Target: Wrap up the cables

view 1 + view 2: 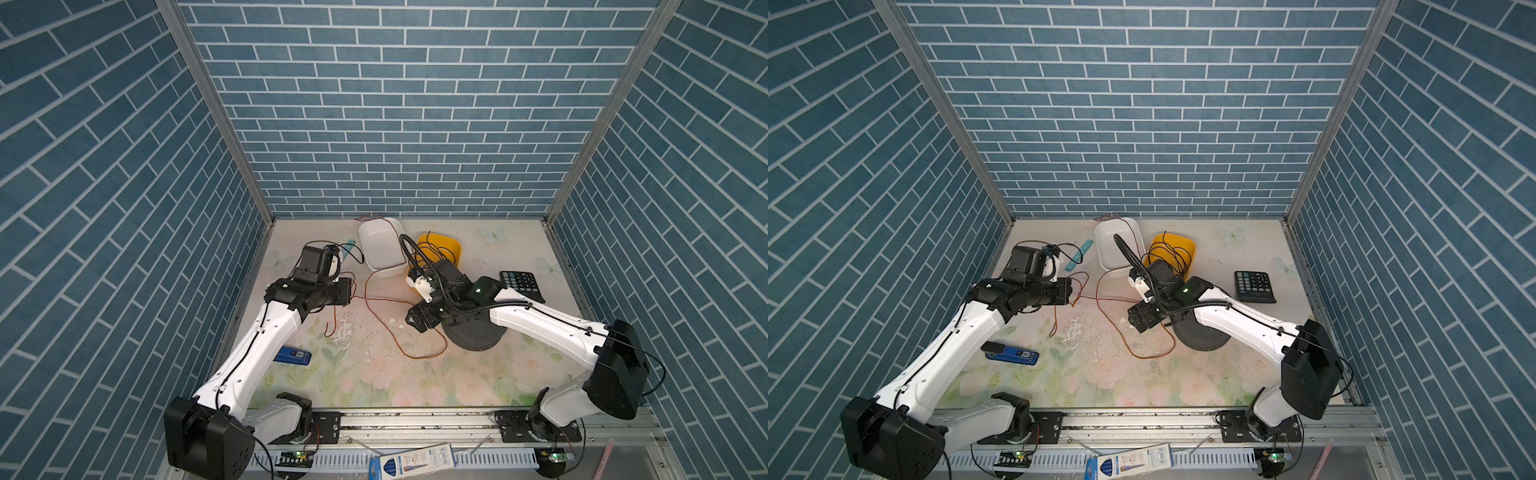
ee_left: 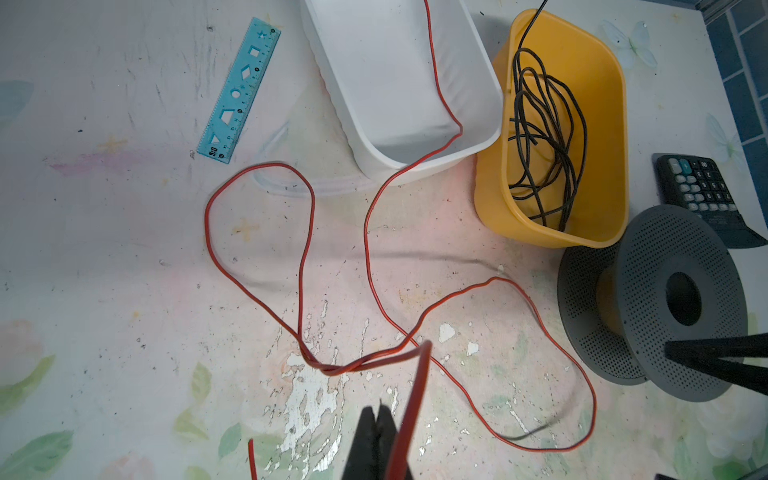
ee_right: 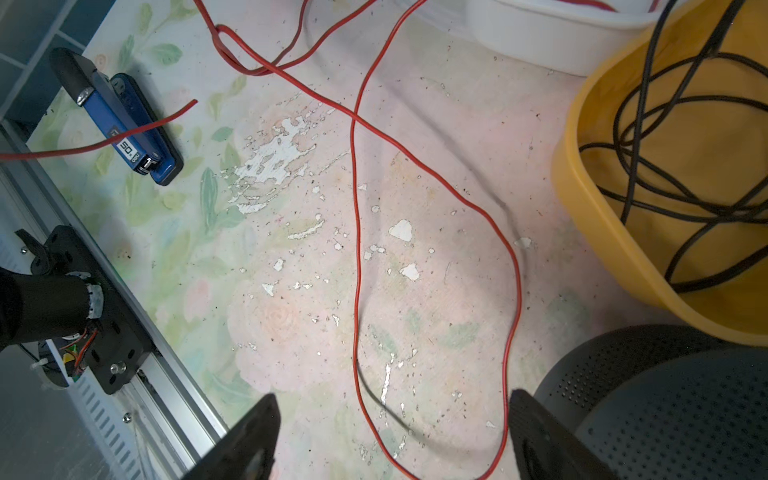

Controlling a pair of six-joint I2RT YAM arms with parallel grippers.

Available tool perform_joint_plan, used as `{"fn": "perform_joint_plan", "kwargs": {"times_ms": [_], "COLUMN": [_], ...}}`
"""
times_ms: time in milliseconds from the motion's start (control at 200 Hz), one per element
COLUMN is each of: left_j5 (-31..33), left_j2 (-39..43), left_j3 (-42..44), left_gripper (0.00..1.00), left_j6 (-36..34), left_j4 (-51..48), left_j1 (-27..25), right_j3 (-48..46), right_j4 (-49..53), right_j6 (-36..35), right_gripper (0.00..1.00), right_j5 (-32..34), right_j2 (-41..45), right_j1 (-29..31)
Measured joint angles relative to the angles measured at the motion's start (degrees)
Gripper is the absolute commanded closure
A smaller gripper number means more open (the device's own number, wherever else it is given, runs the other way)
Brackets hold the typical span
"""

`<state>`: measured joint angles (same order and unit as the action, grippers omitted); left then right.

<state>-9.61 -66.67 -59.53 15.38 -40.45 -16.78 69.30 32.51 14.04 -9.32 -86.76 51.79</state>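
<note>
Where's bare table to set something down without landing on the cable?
Best: the front strip along the rail, between the stapler and the right arm's base. Also the far right corner behind the calculator. Crowded: the middle, with cable loops, the white bin, yellow bin and spool.

The left arm (image 1: 253, 353) and right arm (image 1: 552, 336) pair glossy white shells with boxy black joints. Thin black leads (image 1: 561, 319) run clipped along the shells. A ribbed black hose (image 1: 1129, 253) loops over the right wrist beside green lights (image 1: 478, 286). The right gripper (image 3: 392, 397) has matte black jaws.
</note>
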Motion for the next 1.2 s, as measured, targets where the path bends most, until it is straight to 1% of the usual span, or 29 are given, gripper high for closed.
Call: {"fn": "perform_joint_plan", "kwargs": {"times_ms": [135,290,445,620,715,850,905,1055,1200], "left_j5": [1.0,1.3,1.3,0.9,0.8,0.5,0.3,0.2,0.3], "left_j2": [1.0,1.9,2.2,3.7,5.0,6.1,6.2,6.8,6.9], "left_j3": [1.3,3.7,5.8,7.4,8.3,9.3,9.6,10.5,10.7], "left_gripper": [0.95,0.95,0.94,0.94,0.94,0.94,0.94,0.94,0.93], "left_j6": [0.0,0.1,0.6,0.7,0.9,1.2,1.4,1.8,1.8], "left_j4": [-0.1,0.0,0.0,0.1,0.1,0.2,0.2,0.4,0.5], "left_j1": [0.0,0.0,0.0,0.0,0.0,0.0,0.0,0.0,0.0], "right_j3": [4.8,10.5,16.5,27.5,34.2,44.4,47.7,47.4,39.4], "right_j4": [-0.2,-4.7,-7.8,-10.0,-9.8,-6.7,-5.3,-3.6,-5.6], "right_j6": [0.5,3.8,5.6,5.6,5.7,5.7,5.7,5.7,7.1], "right_gripper": [0.15,0.16,0.2,0.25,0.3,0.38,0.4,0.4,0.4], "right_j5": [-1.0,-2.0,-0.3,2.6,4.1,4.5,4.0,2.3,1.0], "right_j2": [-3.1,-8.9,-15.5,-26.0,-32.1,-40.9,-43.7,-44.6,-39.8], "right_j1": [-1.1,-2.4,-3.5,-5.8,-7.0,-8.1,-8.3,-7.7,-6.0]}}
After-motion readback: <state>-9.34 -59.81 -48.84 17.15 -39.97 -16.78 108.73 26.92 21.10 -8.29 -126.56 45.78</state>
